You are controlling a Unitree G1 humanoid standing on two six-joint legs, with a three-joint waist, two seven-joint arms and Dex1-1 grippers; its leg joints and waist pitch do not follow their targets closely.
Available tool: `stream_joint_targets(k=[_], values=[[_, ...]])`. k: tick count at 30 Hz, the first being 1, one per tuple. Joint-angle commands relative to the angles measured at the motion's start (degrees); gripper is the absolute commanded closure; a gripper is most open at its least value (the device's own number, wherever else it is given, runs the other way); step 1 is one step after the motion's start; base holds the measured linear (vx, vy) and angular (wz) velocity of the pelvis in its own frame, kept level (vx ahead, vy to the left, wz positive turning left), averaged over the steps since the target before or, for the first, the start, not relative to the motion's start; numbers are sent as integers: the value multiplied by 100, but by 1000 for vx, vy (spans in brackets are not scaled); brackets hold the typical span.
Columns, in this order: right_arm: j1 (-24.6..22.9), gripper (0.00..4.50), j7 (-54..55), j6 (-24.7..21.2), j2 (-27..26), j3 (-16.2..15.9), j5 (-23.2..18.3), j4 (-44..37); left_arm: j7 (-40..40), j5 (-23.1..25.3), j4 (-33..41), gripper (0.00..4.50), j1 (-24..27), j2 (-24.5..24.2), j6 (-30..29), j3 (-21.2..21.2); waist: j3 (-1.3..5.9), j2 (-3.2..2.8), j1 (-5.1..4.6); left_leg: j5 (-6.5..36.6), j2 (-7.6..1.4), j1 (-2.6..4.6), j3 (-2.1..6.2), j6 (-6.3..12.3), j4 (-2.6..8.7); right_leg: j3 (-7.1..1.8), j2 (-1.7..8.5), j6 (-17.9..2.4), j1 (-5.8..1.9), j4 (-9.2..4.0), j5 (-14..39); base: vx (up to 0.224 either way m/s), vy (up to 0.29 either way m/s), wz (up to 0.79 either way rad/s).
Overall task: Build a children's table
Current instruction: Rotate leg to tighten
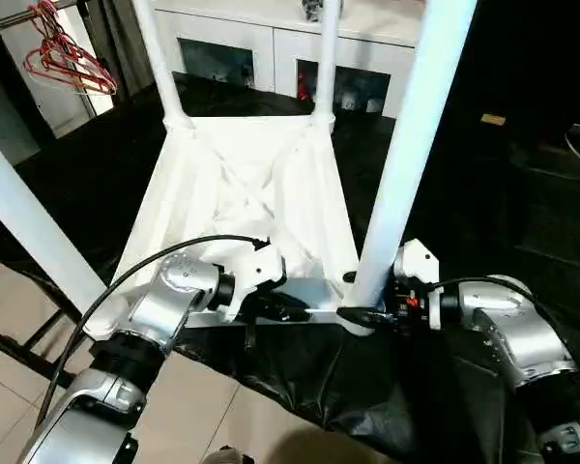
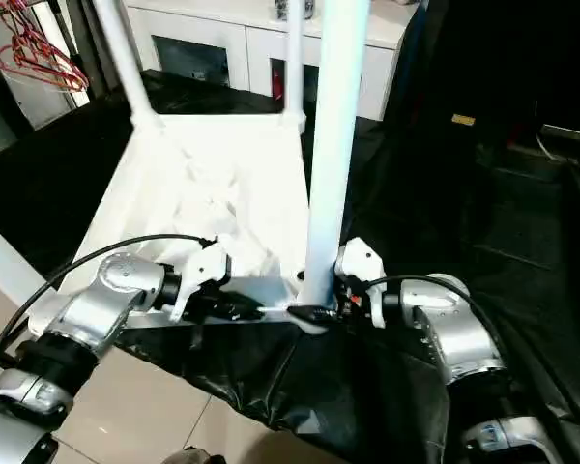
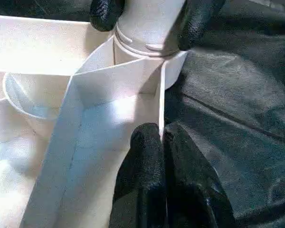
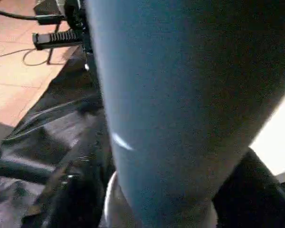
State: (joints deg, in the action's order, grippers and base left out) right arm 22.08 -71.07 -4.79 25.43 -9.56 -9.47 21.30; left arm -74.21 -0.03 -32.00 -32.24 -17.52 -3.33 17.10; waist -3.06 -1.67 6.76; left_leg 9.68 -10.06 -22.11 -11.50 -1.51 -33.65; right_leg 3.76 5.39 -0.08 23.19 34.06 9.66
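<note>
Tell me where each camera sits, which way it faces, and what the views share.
Left and right eye views: on the head, looking down over both silver forearms at the upturned table top.
Left wrist view: along the left gripper, pinched on the top's rim.
Right wrist view: along the right gripper, clasping the near right leg.
Shared: that leg in its corner socket.

**Right wrist: leg up close**

Leg stands between two black fingers, one each side, at its flared lower end. Black sheet lies crumpled below. Tan floor beyond it, with a dark ribbed bar of the left gripper in front and a cable on it.
</note>
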Motion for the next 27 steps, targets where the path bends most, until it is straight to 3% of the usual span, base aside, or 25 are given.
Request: stream_joint_targets(k=[1,7,13,15,17,19,23,27], values=[[-114,200,-231,-109,3,-249,-45,-112,-10,-279,297,450,-89,84,53,-63,377,94,5,1525,-367,130,154,240,430,-257,385,-1271,-228,-396,1611,0,0,0],[-147,246,-294,-149,14,-312,-47,-173,1,-250,289,450,-93,89,42,-77,382,86,16,1425,-362,127,147,295,414,-246,377,-1352,-234,-379,1410,0,0,0],[-284,251,-127,-187,-91,-262,-87,-263,477,-113,78,450,-159,168,56,-172,383,79,28,1478,-365,131,154,256,417,-250,378,-1307,-234,-385,1481,0,0,0],[-300,252,250,-193,-275,-110,-105,-183,836,-30,-53,450,-218,259,-28,-237,380,70,42,1491,-365,137,154,251,418,-252,379,-1293,-228,-397,1492,0,0,0],[-261,252,820,-247,-523,77,-80,-10,1188,7,-182,450,-286,393,-95,-323,354,86,10,1773,-338,155,174,101,442,-245,400,-1161,-213,-467,2079,0,0,0],[-208,252,1471,-259,-772,196,59,196,1542,74,-308,450,-368,546,-192,-361,353,70,-8,1839,-336,156,184,44,448,-244,402,-1085,-211,-484,2242,0,0,0],[-67,252,2740,-218,-1251,332,409,667,2316,251,-682,450,-596,866,-340,-403,329,57,-153,2181,-303,175,222,-162,474,-217,396,-927,-179,-540,2706,0,0,0],[212,254,4219,-407,-1868,634,592,1135,3089,338,-1143,450,-890,1249,-449,-492,325,54,-226,2318,-272,190,241,-168,469,-201,400,-763,-163,-604,3053,0,0,0]])
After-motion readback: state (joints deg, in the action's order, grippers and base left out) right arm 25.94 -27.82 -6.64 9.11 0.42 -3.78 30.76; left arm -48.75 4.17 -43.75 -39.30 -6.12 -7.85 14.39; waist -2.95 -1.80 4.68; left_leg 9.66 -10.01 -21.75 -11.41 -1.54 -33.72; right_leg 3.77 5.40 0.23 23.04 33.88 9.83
